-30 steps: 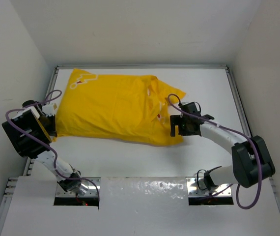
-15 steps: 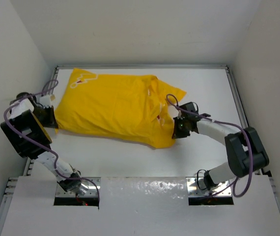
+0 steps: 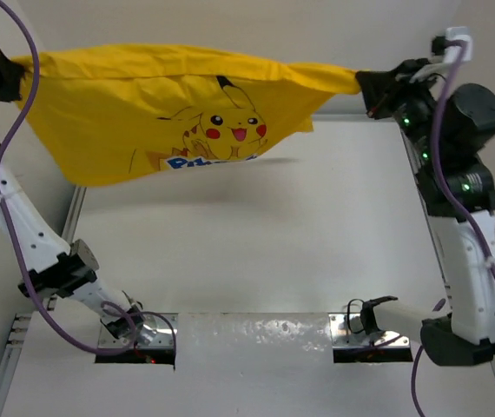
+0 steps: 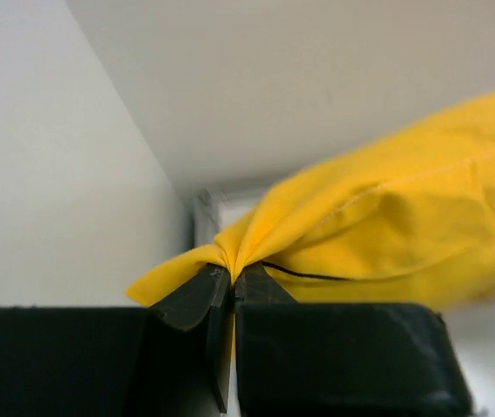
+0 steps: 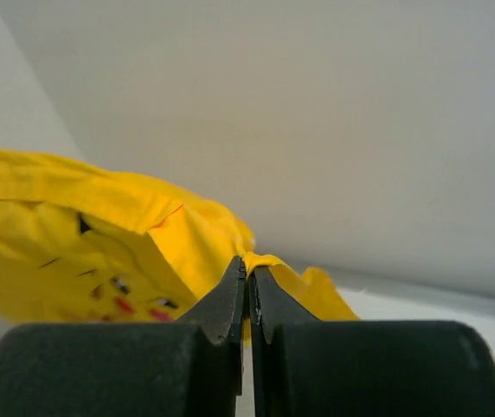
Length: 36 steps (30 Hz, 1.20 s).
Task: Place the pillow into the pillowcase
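Top external view: the thin bright yellow fabric pillowcase (image 3: pixel 187 113), printed with a Pikachu cartoon and blue lettering, hangs in the air well above the white table (image 3: pixel 273 252). It is stretched between the left gripper (image 3: pixel 9 68) at one top corner and the right gripper (image 3: pixel 371 87) at the other. The lower edge sags free. No white quilted pillow shows in this view. Whether it sits inside the cloth cannot be told, though the cloth hangs slack rather than plump.

Left wrist view: the left gripper (image 4: pixel 233 274) is clamped together on a small bunched corner of the pillowcase (image 4: pixel 386 226). Only a narrow fold lies between the jaws.

Right wrist view: the right gripper (image 5: pixel 247 271) is likewise pinched tight on a thin tuck of the pillowcase (image 5: pixel 74 217).

Judgement of risk: both holds are slight, taken at the very edge. Further spreading of the arms could pull a corner free and drop that side. Held taut like this, the opening probably lies flat and would refuse the pillow. Any contents could slide out of the sagging side.
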Each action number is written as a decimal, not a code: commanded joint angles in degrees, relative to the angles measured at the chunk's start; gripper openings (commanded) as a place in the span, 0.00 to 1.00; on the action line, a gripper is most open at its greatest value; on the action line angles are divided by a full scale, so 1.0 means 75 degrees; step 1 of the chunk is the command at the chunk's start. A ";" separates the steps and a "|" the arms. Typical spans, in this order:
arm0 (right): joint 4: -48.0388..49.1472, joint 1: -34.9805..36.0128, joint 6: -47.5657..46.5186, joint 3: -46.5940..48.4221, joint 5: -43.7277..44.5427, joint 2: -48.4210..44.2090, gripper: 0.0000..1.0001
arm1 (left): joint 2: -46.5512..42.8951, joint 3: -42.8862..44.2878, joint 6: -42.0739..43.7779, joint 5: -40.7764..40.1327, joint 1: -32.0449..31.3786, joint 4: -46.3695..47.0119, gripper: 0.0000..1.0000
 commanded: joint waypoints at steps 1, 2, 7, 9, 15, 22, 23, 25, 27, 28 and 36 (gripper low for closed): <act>0.0384 -0.0046 -0.1049 0.0277 0.1192 -0.0490 0.00 | -0.0399 0.1637 -0.1045 -0.0065 0.0074 0.0952 0.00; 0.0384 -0.0046 -0.1224 0.0242 0.1473 -0.0573 0.00 | -0.0491 0.1604 -0.1093 0.0051 0.0062 0.1068 0.00; 0.0045 -0.0046 -0.1378 -0.0027 0.1557 -0.0972 0.00 | -0.0820 0.1217 -0.1210 0.0602 0.0062 0.1070 0.00; -0.0014 -0.0046 -0.1529 -0.0155 0.1814 -0.1357 0.00 | -0.0972 0.1217 -0.1152 0.0882 0.0074 0.1023 0.00; -0.0330 -0.0057 -0.1846 -0.0414 0.2378 -0.2132 0.00 | -0.1440 0.1088 -0.0953 0.1598 0.0062 0.0754 0.00; -0.0951 -0.0046 -0.2058 -0.0649 0.2940 -0.3022 0.00 | -0.1945 0.0350 -0.1140 0.2079 0.0074 0.0578 0.00; -0.1021 -0.0057 -0.2046 -0.0625 0.3057 -0.3105 0.00 | -0.1980 0.0280 -0.1198 0.2230 0.0074 0.0589 0.00; -0.1244 -0.0046 -0.2011 -0.0543 0.3116 -0.3327 0.00 | -0.2016 0.0209 -0.1536 0.2523 0.0074 0.0706 0.00; -0.1595 -0.0057 -0.1964 -0.0368 0.3187 -0.3456 0.00 | -0.2039 0.0080 -0.1911 0.2769 0.0074 0.0940 0.00; -0.1724 -0.0058 -0.1941 -0.0309 0.3210 -0.3480 0.00 | -0.2039 0.0045 -0.1995 0.3026 0.0074 0.0999 0.00; -0.2358 -0.0057 -0.1659 -0.0064 0.3363 -0.3516 0.00 | -0.1957 0.0056 -0.2324 0.3731 0.0074 0.1130 0.00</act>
